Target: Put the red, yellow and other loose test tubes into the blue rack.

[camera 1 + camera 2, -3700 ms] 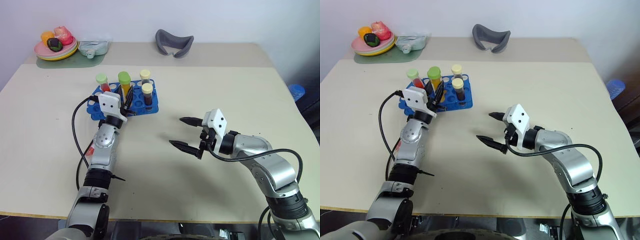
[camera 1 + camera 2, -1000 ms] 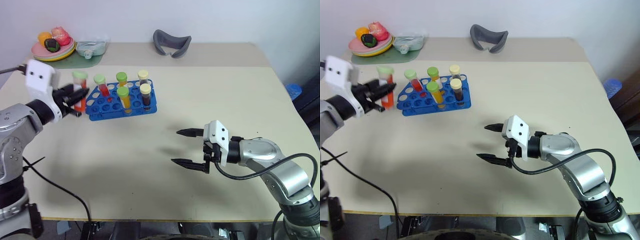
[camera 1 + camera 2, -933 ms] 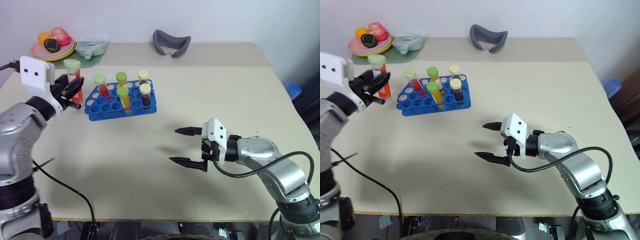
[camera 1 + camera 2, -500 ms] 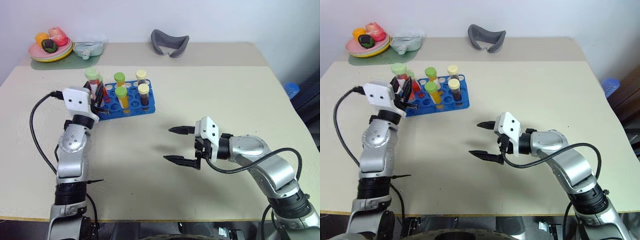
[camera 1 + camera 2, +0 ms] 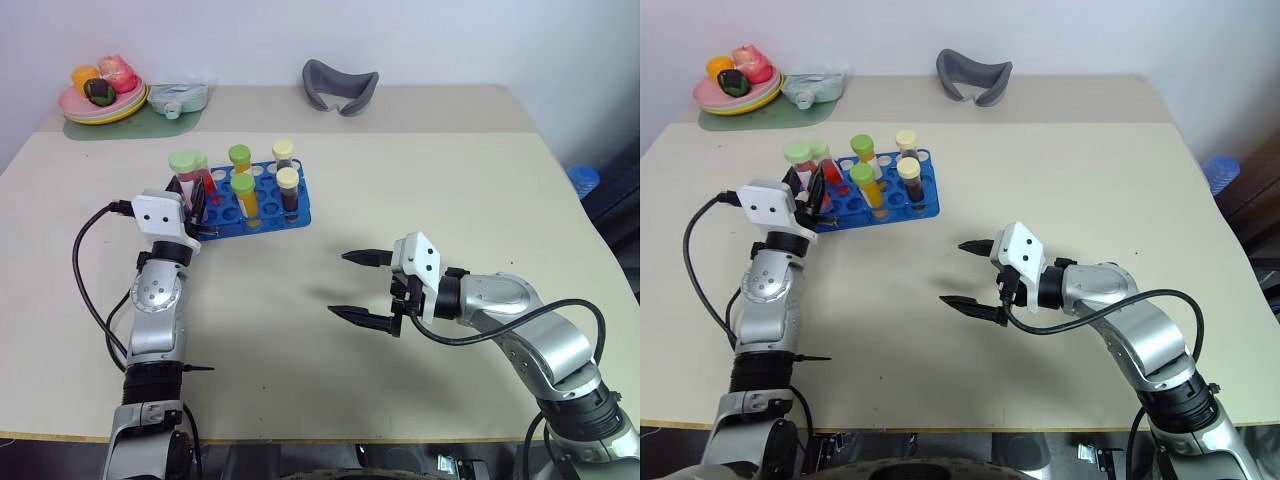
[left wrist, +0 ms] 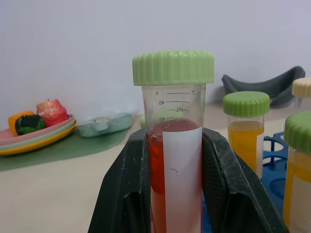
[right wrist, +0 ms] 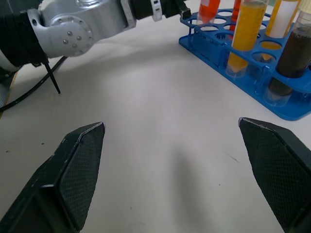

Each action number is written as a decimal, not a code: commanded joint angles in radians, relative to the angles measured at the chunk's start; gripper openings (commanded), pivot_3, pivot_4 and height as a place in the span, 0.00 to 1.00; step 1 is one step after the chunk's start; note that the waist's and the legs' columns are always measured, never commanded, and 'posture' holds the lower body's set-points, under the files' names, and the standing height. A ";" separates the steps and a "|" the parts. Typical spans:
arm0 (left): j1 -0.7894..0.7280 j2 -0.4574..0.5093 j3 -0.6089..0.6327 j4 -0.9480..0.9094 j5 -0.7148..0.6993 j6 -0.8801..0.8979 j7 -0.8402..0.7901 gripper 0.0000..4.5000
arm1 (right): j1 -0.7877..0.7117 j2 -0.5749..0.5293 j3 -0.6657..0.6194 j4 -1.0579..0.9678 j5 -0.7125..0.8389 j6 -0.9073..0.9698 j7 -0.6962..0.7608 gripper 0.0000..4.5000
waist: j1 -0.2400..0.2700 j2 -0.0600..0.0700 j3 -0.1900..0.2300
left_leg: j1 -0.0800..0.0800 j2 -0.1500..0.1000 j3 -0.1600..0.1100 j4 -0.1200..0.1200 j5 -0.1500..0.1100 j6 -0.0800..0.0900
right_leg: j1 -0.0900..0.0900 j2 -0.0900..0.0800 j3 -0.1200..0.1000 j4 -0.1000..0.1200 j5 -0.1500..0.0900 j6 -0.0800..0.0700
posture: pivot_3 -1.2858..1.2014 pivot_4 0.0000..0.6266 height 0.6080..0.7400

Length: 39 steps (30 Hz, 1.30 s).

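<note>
Beige table (image 5: 430, 180) against a pale wall, w/ the blue rack (image 5: 262, 212) as your landmark. Your left gripper (image 5: 195, 200) sits at the rack's left end, clamped tight on a red tube (image 6: 172, 160) w/ green cap, held upright; the left wrist view shows both fingers (image 6: 124, 194) pinching its lower half. From the head views the tube looks to be right over or just entering an end hole, but you can't tell if it's seated. Your right gripper (image 5: 362, 287) hangs over bare table well to the rack's right, fingers spread wide, holding nothing.

In the rack already: another red tube (image 5: 205, 178) beside the held one, two yellow tubes (image 5: 243, 192) w/ green caps, a pale tube (image 5: 284, 155) and a dark tube (image 5: 290, 190) w/ cream caps. No loose tubes visible on the table around the rack, so judging by that, the one in hand is prob. the last. Left to do: lower it in, release.

Behind the rack: fruit plate (image 5: 100, 100), grey headrest-like thing (image 5: 340, 85).
</note>
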<state>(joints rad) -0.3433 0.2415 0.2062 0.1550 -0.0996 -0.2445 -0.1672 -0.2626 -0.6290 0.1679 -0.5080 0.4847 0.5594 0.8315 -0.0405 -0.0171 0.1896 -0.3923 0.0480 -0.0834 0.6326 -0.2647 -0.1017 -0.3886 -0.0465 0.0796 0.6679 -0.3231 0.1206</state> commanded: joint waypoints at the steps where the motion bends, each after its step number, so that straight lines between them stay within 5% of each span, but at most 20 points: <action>1: -0.008 -0.009 -0.010 0.012 -0.008 -0.018 -0.003 0.20 | -0.010 0.004 -0.018 -0.035 0.008 -0.013 0.003 1.00 | -0.001 0.000 0.000 | 0.000 0.000 0.000 0.000 0.000 0.000 | 0.000 0.000 0.000 0.000 0.000 0.000 | 0.52 0.24 1.00; 22: 0.067 -0.038 -0.013 -0.091 -0.022 0.042 0.015 0.20 | -0.002 0.005 -0.013 -0.039 0.011 -0.011 0.004 1.00 | 0.000 0.001 -0.001 | 0.001 0.000 0.000 0.000 0.000 0.000 | 0.001 0.000 0.000 0.000 0.000 0.000 | 0.52 0.24 1.00; 39: -0.049 -0.039 -0.017 0.078 -0.016 -0.027 0.020 0.20 | 0.009 -0.005 -0.022 -0.057 0.017 0.000 0.000 1.00 | 0.002 0.001 -0.001 | 0.001 0.000 0.000 0.000 0.000 0.000 | 0.001 0.000 0.000 0.000 0.000 0.000 | 0.52 0.24 1.00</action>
<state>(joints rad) -0.3748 0.2041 0.1972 0.2483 -0.1173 -0.2465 -0.1457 -0.2553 -0.6309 0.1678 -0.5143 0.4862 0.5623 0.8312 -0.0386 -0.0164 0.1888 -0.3916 0.0479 -0.0837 0.6324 -0.2647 -0.1017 -0.3878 -0.0463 0.0795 0.6675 -0.3231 0.1207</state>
